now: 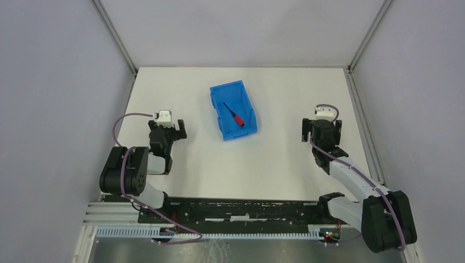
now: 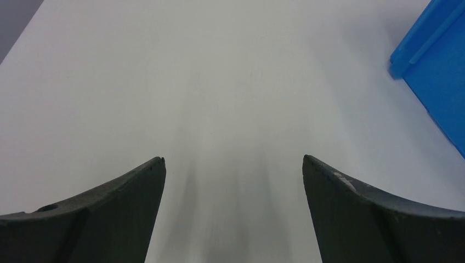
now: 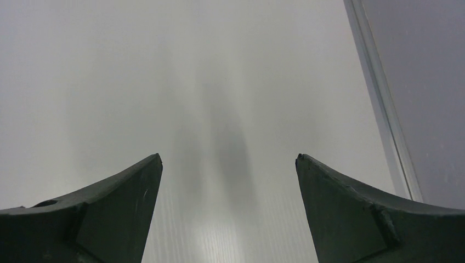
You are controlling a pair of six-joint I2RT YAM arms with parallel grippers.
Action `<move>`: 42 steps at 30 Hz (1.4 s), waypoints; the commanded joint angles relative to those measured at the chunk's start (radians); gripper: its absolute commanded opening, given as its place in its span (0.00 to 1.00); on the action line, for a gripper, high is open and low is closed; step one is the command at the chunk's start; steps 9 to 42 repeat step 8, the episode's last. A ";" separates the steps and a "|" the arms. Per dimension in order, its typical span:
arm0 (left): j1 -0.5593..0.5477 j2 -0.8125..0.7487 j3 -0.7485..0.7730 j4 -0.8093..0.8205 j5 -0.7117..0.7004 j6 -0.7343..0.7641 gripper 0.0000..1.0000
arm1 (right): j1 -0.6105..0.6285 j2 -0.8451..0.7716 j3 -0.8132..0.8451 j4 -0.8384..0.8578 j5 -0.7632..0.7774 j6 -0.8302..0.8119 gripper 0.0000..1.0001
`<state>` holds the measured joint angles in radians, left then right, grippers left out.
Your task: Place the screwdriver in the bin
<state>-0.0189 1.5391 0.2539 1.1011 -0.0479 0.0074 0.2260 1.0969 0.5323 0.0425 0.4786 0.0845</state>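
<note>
Table is white, and only the top view shows the whole blue bin, mid-table between the arms. Left wrist cam just catches one blue corner at its right edge; right wrist cam gets table plus a metal rail by the grey wall. Left gripper and right gripper both have jaws spread wide, nothing in them, well apart from the bin. Screwdriver lies diagonally inside the bin, red handle near-right, thin black shaft pointing far-left.
</note>
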 commanded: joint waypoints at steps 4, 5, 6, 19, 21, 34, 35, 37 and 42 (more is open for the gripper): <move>-0.001 -0.011 0.004 0.039 -0.004 -0.032 1.00 | -0.004 -0.071 -0.220 0.313 0.072 0.039 0.98; -0.001 -0.012 0.004 0.039 -0.003 -0.032 1.00 | -0.005 -0.069 -0.234 0.325 0.069 0.040 0.98; -0.001 -0.011 0.004 0.039 -0.004 -0.032 1.00 | -0.004 -0.071 -0.247 0.344 0.059 0.032 0.98; -0.001 -0.011 0.004 0.039 -0.003 -0.032 1.00 | -0.004 -0.074 -0.257 0.359 0.053 0.029 0.98; -0.001 -0.011 0.004 0.039 -0.003 -0.032 1.00 | -0.004 -0.074 -0.257 0.359 0.053 0.029 0.98; -0.001 -0.011 0.004 0.039 -0.003 -0.032 1.00 | -0.004 -0.074 -0.257 0.359 0.053 0.029 0.98; -0.001 -0.011 0.004 0.039 -0.003 -0.032 1.00 | -0.004 -0.074 -0.257 0.359 0.053 0.029 0.98; -0.001 -0.011 0.004 0.039 -0.003 -0.032 1.00 | -0.004 -0.074 -0.257 0.359 0.053 0.029 0.98; -0.001 -0.011 0.004 0.039 -0.003 -0.032 1.00 | -0.004 -0.074 -0.257 0.359 0.053 0.029 0.98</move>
